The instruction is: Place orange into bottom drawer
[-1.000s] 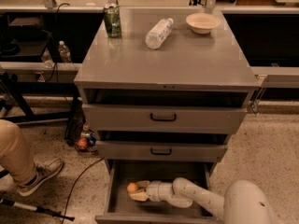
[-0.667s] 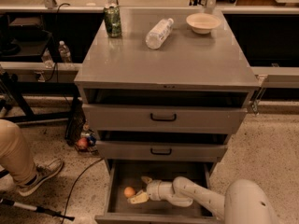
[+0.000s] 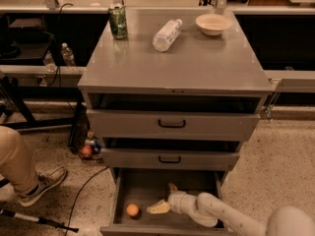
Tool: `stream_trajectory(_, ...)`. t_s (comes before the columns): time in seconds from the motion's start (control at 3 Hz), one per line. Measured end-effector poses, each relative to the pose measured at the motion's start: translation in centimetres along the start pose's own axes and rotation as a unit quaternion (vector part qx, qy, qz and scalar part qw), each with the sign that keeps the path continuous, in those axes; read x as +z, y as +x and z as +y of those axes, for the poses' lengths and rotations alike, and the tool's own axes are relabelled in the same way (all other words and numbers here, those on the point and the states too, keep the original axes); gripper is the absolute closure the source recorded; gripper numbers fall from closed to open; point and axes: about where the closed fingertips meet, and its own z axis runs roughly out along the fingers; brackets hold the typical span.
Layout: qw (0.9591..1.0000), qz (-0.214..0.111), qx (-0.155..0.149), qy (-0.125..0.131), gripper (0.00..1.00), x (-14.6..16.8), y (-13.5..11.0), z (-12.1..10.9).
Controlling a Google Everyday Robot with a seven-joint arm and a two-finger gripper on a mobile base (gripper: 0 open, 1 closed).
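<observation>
While beside splayed gripper (image 3: 161, 198), small round orange (image 3: 132, 210) in bottom drawer (image 3: 142, 188).

A grey metal cabinet (image 3: 197, 63) stands on a speckled floor (image 3: 280, 156) in dim light.

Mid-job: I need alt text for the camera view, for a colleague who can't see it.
The orange lies free on the floor of the open bottom drawer, just left of the open gripper, which reaches into the drawer without touching it. On the cabinet top are a green can, a toppled bottle and a beige bowl.
</observation>
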Motion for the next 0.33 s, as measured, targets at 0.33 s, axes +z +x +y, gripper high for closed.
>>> stream_trajectory(0.33, 0.9980, -0.023, 0.019, 0.056, 0.00, -5.25, 0.02, -2.21)
